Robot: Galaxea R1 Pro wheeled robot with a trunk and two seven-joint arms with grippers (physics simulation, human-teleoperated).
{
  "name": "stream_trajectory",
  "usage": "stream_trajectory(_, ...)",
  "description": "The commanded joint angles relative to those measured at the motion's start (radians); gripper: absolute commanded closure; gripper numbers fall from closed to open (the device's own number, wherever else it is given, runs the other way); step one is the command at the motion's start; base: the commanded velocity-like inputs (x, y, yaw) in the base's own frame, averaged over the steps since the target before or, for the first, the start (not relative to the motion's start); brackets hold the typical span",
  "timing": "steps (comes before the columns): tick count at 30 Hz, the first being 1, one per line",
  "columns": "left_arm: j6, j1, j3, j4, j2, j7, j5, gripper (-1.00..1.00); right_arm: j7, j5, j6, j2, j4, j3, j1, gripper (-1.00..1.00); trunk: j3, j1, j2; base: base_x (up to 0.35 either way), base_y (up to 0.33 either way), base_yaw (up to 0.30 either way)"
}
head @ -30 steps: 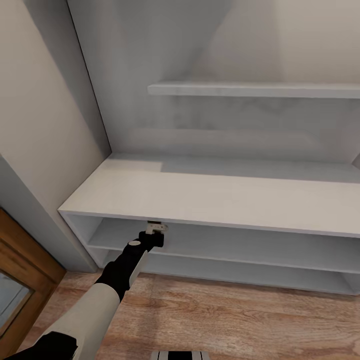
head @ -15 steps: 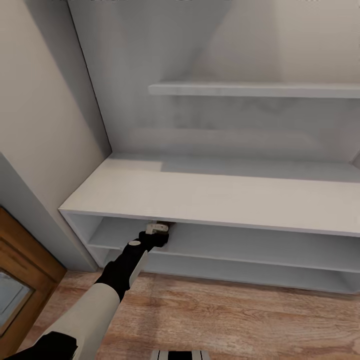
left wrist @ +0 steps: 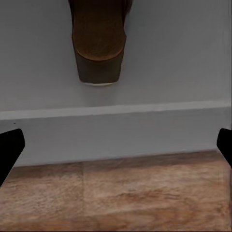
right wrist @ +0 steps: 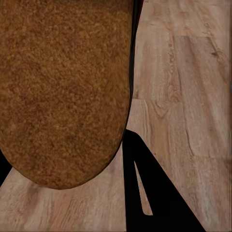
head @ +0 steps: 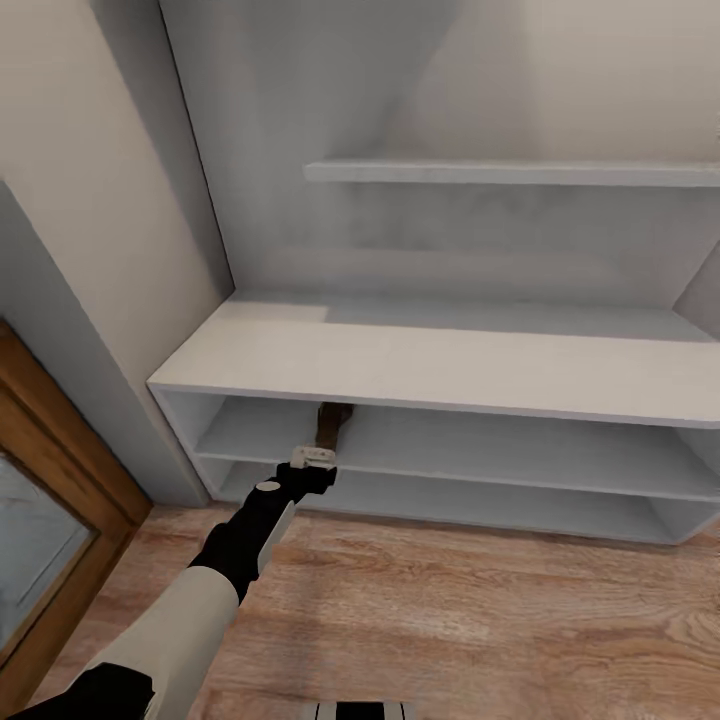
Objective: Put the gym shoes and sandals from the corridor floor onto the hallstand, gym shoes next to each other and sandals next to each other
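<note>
Corridor corner: wood-plank corridor floor [head: 480, 620], pale hallstand [head: 450, 365] against the wall, wooden door frame [head: 60, 470] off to the robot's left.

Left gripper [head: 313, 462] sits just in front of the rack's upper open shelf level, at the left part of the unit. Jaws are spread wide and empty; in the left wrist view the two fingertips [left wrist: 9, 150] sit at opposite edges with nothing between them.

Straight ahead of it: one brown sandal [head: 330, 425] lying on that upper shelf level, apart from the gripper, not touching. Long axis runs front-to-back, in line with the gripper's approach; the rounded end [left wrist: 99, 67] faces out toward the fingers. It's on the rack, off the floor, so this one reads as placed.

Right gripper: the right wrist view has a broad brown textured sole or insole surface [right wrist: 63, 92] pressed close to the camera, floor planks behind it. Likely the second sandal held in that gripper, but the fingers aren't clearly readable, so can't confirm the grip.

Key relation for the next move, my read: the free slot beside the shelved sandal. The second one needs to go in parallel, same front-to-back axis, just beside it. The right arm carries it; the left is nearer the shelf and would need to clear out.
</note>
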Motion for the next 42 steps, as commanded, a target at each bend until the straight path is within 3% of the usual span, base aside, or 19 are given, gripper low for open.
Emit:
stream_trajectory(1,0.006,0.000,-0.001,-0.002,0.000,-0.001,0.002,-1.00,0.007,0.007,0.002,0.002,-0.001,-0.001,-0.001,1.00,-0.001,-0.001,0.000,-0.337,0.000,0.000)
stream_trajectory(7,0.001,0.006,-0.001,-0.003,0.002,-0.001,0.001,-1.00,0.008,0.006,-0.004,0.005,-0.001,-0.002,-0.001,1.00,-0.001,-0.001,0.000,-0.337,0.000,0.000)
stream_trajectory(12,-0.088,0.010,0.011,0.002,0.043,-0.003,0.003,-1.00,0.009,0.006,-0.004,0.005,-0.001,-0.004,-0.001,1.00,-0.001,-0.001,0.000,-0.337,0.000,0.000)
stream_trajectory(15,-0.139,0.010,0.015,0.050,0.062,-0.005,0.002,-1.00,0.009,0.005,-0.005,0.005,-0.001,-0.007,-0.001,1.00,-0.001,-0.001,0.000,-0.337,0.000,0.000)
stream_trajectory(19,-0.152,0.010,0.019,0.070,0.073,-0.007,0.002,-1.00,0.008,0.005,-0.006,0.005,-0.002,-0.008,-0.001,1.00,-0.001,-0.001,0.000,-0.337,0.000,0.000)
stream_trajectory(30,-0.155,0.011,0.019,0.074,0.077,-0.008,0.001,-1.00,0.007,0.005,-0.009,0.005,-0.001,-0.006,-0.001,1.00,-0.001,-0.001,0.000,-0.301,0.000,0.000)
stream_trajectory(42,-0.155,0.011,0.017,0.075,0.072,-0.008,0.001,-1.00,0.004,0.005,0.000,0.005,-0.002,0.000,-0.001,1.00,-0.001,-0.001,0.000,-0.031,-0.001,0.000)
